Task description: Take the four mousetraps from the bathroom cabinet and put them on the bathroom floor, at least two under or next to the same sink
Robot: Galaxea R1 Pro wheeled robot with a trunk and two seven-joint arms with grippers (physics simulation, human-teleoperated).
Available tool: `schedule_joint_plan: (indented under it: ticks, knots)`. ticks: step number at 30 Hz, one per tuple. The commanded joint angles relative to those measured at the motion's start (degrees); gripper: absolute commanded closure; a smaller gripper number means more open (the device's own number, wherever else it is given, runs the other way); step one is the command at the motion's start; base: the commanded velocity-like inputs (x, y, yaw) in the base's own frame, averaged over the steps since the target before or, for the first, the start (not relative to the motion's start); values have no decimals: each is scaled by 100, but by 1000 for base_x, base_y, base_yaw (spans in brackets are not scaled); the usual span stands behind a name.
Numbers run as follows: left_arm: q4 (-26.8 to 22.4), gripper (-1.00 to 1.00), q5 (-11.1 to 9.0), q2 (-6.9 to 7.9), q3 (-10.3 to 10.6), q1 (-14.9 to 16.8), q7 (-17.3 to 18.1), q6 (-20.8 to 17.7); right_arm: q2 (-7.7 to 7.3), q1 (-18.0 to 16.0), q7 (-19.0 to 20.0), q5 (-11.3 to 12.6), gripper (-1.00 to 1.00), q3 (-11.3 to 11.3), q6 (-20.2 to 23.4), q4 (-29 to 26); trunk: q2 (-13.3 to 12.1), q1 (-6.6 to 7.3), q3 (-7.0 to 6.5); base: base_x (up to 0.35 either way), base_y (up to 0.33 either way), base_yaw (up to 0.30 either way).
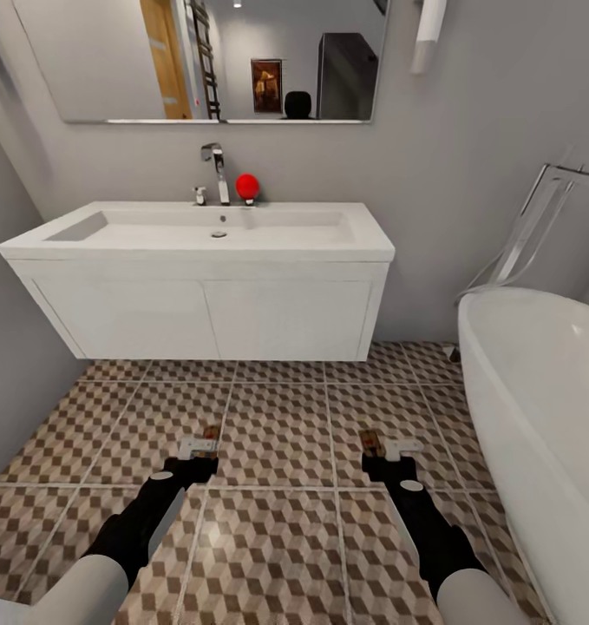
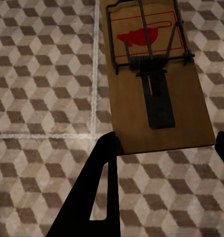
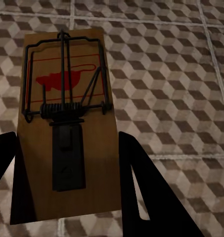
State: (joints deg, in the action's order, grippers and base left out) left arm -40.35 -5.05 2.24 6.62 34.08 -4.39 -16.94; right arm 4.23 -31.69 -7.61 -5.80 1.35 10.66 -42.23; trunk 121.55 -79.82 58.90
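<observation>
Both grippers, left (image 1: 199, 449) and right (image 1: 389, 449), hold brown wooden mousetraps (image 2: 154, 79) (image 3: 65, 128) in their jaws above cube-patterned floor tiles (image 1: 277, 434); white wall-hung sink (image 1: 199, 239) at upper centre, white oval bathtub (image 1: 546, 391) at right.

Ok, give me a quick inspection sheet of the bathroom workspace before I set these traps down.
Surface: cube-patterned bathroom floor, tiled with pale grout lines.
Job's things: one mousetrap at the left gripper; another mousetrap at the right gripper; both above the floor in front of the sink. The other two traps: nothing seen. The cabinet: under the sink.
Clutter: a red ball on the sink beside the tap.
Grippers: each has a finger on either side of its trap's board.
Cables: nothing seen.
Surroundings: mirror above the sink, white bathtub on the right.
</observation>
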Motion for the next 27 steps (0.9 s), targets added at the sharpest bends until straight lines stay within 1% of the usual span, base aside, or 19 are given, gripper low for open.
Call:
schedule_joint_plan:
  ticks: [1,8,27]
  knots:
    - [-10,100,-49,7,40,2,-52,-29,1,-1,-21,-51,100,10,36,-21,44,-22,33,0,0,0]
    - [-8,100,-49,5,41,2,-51,-29,-33,-1,-21,-61,100,6,33,-179,324,-175,222,0,0,0]
    - [-8,100,-49,5,41,2,-53,-29,-33,-1,-23,-61,100,6,36,-284,1086,-593,737,0,0,0]
